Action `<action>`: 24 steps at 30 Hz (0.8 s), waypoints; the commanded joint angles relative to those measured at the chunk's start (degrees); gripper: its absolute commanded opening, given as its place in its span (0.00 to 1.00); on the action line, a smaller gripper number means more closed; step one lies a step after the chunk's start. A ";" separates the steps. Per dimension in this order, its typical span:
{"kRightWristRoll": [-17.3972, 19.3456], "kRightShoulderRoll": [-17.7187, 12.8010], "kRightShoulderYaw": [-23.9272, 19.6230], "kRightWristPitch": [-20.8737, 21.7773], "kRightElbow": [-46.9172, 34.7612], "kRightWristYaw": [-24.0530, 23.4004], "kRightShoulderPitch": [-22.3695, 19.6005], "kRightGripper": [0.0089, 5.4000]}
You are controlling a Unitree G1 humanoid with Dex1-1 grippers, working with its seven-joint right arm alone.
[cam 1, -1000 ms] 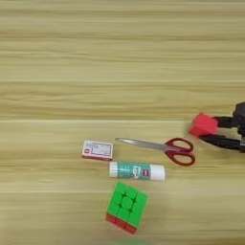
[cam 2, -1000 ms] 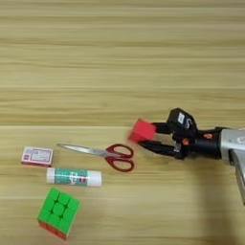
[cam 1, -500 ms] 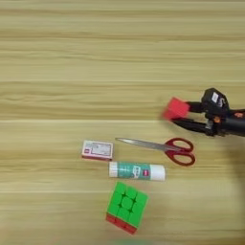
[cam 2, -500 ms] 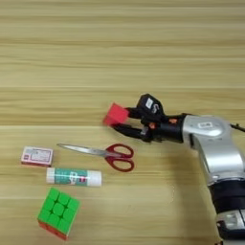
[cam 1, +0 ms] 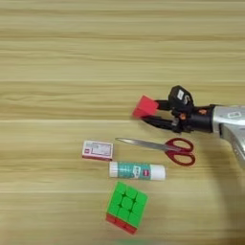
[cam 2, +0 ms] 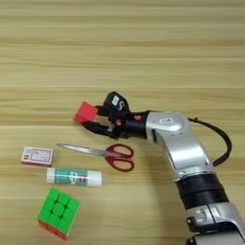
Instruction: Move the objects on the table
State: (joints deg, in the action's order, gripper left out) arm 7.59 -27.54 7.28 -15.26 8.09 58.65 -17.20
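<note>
One small red cube [cam 1: 145,106] is seen in the left eye view clenched at the tips of the jaws, mid-surface, above the scissors [cam 1: 162,148]. In the right eye view, transport is judged underway; release onto bare surface [cam 2: 143,43] comes next.

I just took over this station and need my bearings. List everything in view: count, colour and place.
small red cube: one, red, between the gripper's fingers, past the scissors' blade tip
scissors: one, red handles, silver blades pointing left, near side of the gripper
small box: one, red and white, left of the scissors' tip
glue stick: one, white and teal, lying flat, just nearer than the scissors
puzzle cube: one, green top, red sides, nearest the camera
table: one, light wood grain, under everything
right gripper: one, black fingers shut on the small red cube
forearm: one, silver, entering from bottom right
</note>
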 commanded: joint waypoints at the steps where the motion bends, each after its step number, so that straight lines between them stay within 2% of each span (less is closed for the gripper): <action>1: -0.53 1.28 1.10 -0.01 -2.76 -2.63 -4.37 0.41; 6: -1.80 3.04 2.32 1.04 -0.21 -3.85 -4.76 0.41; 15: -4.18 6.34 3.63 5.64 7.83 -5.93 -6.98 0.41; 24: -4.79 7.82 4.71 6.56 8.82 -5.24 -6.49 0.41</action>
State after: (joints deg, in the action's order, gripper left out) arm 2.54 -19.42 12.46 -10.47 19.01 54.22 -19.88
